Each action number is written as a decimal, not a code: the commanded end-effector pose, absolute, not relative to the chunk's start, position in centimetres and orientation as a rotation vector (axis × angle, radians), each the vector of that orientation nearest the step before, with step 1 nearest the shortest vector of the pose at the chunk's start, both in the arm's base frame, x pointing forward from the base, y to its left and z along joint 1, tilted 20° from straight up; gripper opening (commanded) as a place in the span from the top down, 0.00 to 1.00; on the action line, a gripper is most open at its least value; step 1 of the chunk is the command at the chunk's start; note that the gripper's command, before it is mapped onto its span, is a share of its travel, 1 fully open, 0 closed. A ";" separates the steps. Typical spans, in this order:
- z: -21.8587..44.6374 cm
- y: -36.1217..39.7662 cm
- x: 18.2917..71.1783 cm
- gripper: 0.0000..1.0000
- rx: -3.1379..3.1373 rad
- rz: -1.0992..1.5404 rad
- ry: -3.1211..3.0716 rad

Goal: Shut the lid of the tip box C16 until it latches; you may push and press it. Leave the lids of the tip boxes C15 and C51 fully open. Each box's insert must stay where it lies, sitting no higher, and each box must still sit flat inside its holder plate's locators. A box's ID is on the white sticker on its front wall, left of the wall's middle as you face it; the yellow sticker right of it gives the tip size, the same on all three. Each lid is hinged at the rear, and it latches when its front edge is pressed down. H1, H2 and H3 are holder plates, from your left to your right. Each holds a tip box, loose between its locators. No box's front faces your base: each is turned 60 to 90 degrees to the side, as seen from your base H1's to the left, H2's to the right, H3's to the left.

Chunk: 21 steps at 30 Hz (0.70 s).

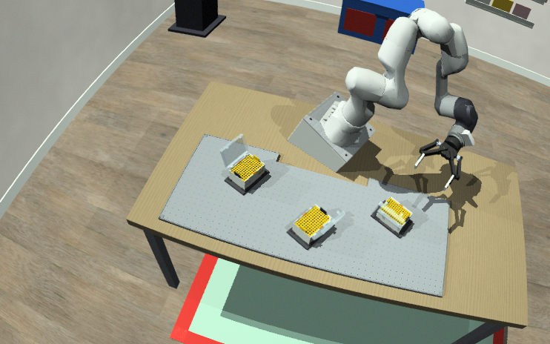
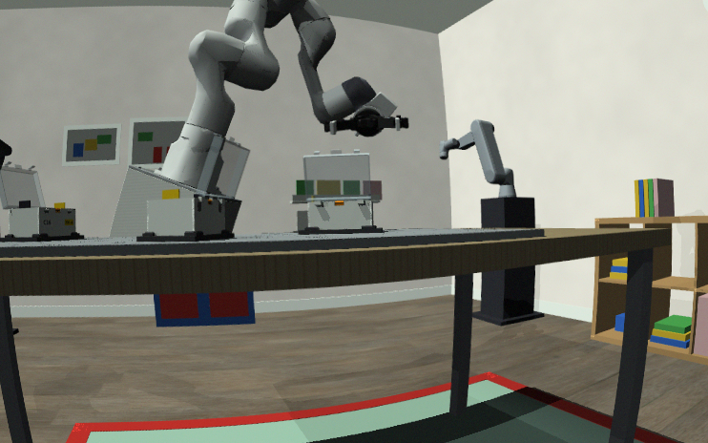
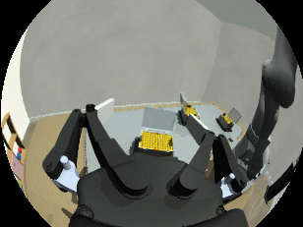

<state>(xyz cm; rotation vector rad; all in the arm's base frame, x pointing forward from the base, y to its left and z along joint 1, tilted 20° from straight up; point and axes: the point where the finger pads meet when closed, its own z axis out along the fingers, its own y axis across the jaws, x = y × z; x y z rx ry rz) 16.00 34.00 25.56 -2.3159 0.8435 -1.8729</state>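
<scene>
Above the bare wood at the table's (image 1: 491,268) edge, my pincer (image 1: 432,176) hangs well off the surface with its jaws spread as wide as they go and nothing between them. That suits the job: I only have to push a lid, not grip one, and spread fingers give me a broad face to press with.

Nearest to me is a tip box (image 1: 392,213) on the grey perforated plate (image 1: 243,230), its yellow insert showing and its lid laid back. I am beside it, not over it, and its lid is the one I have to shut. The middle box (image 1: 311,222) lies open as well.

My target is the nearest box, the one beside me. I take it to be C16, though the print on its white sticker is small. Its clear lid (image 1: 234,149) stands nearly upright on the rear hinge, so the closing is not yet begun.
</scene>
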 end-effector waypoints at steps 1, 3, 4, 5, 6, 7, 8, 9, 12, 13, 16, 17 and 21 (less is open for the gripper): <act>25.7 33.8 16.1 0.00 -2.328 -1.889 0.826; 25.7 33.8 16.1 0.00 -2.328 -1.889 0.826; 25.7 33.6 16.5 1.00 -2.339 -1.886 0.872; 25.7 33.3 17.0 1.00 -2.349 -1.883 0.918; 25.7 33.1 17.4 1.00 -2.359 -1.879 0.964; 25.6 32.9 17.9 1.00 -2.369 -1.875 1.010; 25.6 32.6 18.3 1.00 -2.377 -1.870 1.057; 25.6 32.4 18.7 1.00 -2.386 -1.865 1.104; 25.5 31.7 20.1 1.00 -2.407 -1.846 1.247; 25.5 31.5 20.5 1.00 -2.413 -1.838 1.295; 25.4 30.8 21.8 1.00 -2.416 -1.834 1.318; 25.4 30.5 22.3 1.00 -2.416 -1.834 1.318; 25.3 30.1 23.1 1.00 -2.416 -1.834 1.318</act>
